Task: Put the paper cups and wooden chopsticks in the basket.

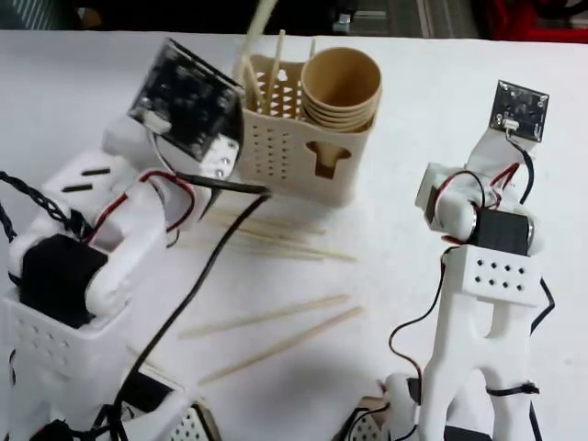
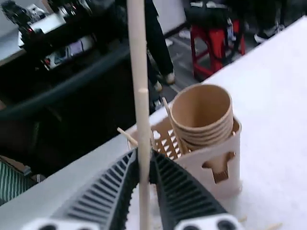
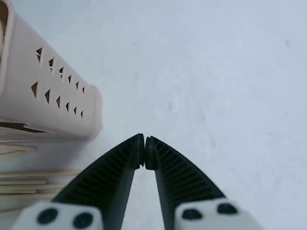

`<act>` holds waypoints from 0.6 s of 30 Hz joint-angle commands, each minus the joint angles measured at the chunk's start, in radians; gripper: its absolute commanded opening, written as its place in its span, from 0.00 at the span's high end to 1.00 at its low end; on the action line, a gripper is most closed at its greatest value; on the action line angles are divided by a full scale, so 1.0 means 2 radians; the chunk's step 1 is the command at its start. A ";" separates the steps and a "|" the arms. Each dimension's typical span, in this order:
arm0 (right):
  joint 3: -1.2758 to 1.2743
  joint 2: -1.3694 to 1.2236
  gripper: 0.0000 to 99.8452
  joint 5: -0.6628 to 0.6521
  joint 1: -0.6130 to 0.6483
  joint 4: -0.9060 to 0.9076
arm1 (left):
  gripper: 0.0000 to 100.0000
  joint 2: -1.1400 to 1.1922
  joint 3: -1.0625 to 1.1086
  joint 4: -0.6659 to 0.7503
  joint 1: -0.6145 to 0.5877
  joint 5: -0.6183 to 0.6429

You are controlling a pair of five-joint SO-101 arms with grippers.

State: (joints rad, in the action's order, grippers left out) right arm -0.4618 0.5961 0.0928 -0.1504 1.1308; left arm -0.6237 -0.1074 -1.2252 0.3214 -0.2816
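Observation:
A cream perforated basket (image 1: 276,152) stands at the back of the white table and holds a stack of brown paper cups (image 1: 342,84) and a few upright wooden chopsticks (image 1: 274,62). My left gripper (image 2: 144,162) is shut on one chopstick (image 2: 136,72), which stands upright just beside the basket (image 2: 216,165) and the cups (image 2: 201,112). In the high view that chopstick (image 1: 260,32) rises at the basket's left edge. My right gripper (image 3: 144,151) is shut on nothing, low over bare table to the right of the basket (image 3: 48,103).
Several loose chopsticks (image 1: 266,317) lie on the table in front of the basket, some close to its base (image 1: 276,241). The right wrist view shows a few of those chopsticks (image 3: 29,184). The left arm's black cable (image 1: 197,285) crosses them. Stools and equipment stand beyond the table's far edge.

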 commanded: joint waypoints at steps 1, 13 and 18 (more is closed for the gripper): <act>0.005 0.010 0.98 0.002 -0.004 -0.009 | 0.98 -0.014 -0.020 0.065 -0.003 0.035; 0.005 0.010 0.98 0.001 -0.004 -0.009 | 0.98 0.138 -0.111 0.199 -0.001 0.083; 0.005 0.010 0.98 0.001 -0.006 -0.009 | 0.98 0.228 -0.210 0.203 -0.002 0.084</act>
State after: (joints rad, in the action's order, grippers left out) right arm -0.4618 0.5961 0.0928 -0.1504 1.1308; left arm -0.2401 -0.3959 -0.8493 0.3230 -0.1266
